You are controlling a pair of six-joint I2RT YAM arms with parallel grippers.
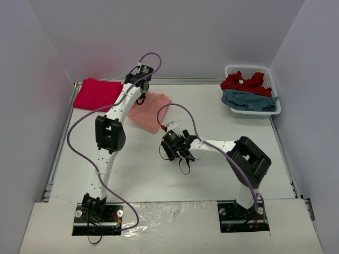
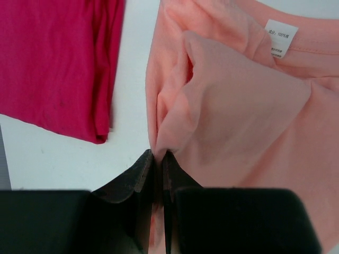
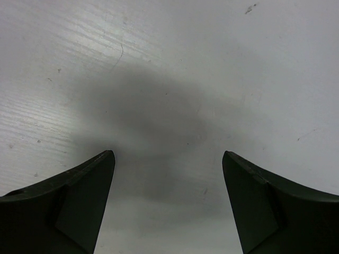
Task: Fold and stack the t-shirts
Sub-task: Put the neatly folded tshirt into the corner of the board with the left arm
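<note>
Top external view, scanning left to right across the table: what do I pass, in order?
crimson t-shirt → salmon t-shirt → right gripper, open over bare table → white basket

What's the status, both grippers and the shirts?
Left gripper shut on salmon t-shirt edge. Right gripper open, empty, above the table. Crimson t-shirt beside the salmon one, apart. Nothing in the way.

Bright, even light; soft shadow [image 3: 143, 106] under right hand [image 3: 168, 159]; foreground possibly blurred.
</note>
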